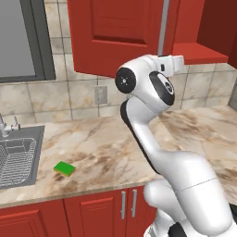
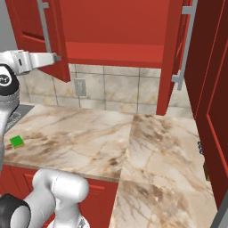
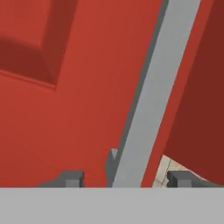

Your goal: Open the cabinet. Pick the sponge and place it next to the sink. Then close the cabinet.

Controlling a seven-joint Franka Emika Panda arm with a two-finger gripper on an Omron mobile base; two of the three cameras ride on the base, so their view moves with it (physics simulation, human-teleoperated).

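The red wall cabinet (image 2: 111, 49) stands with both doors swung out. My gripper (image 3: 126, 177) is at the lower end of the left door's silver bar handle (image 3: 153, 96), one fingertip on each side of the bar with a small gap to it, so it is open. From the base, the gripper (image 1: 181, 62) (image 2: 55, 58) reaches up to that door (image 1: 115, 32). The green and yellow sponge (image 1: 64, 169) (image 2: 18, 141) lies flat on the marble counter, just right of the sink (image 1: 18, 157).
The right cabinet door (image 2: 176, 53) hangs open over the counter with its handle (image 2: 185, 44) on the outer face. A wall outlet (image 1: 100, 95) sits on the tiled backsplash. A small faucet (image 1: 5, 125) stands at the sink's rim. Low red cabinets (image 1: 92, 208) line the counter front.
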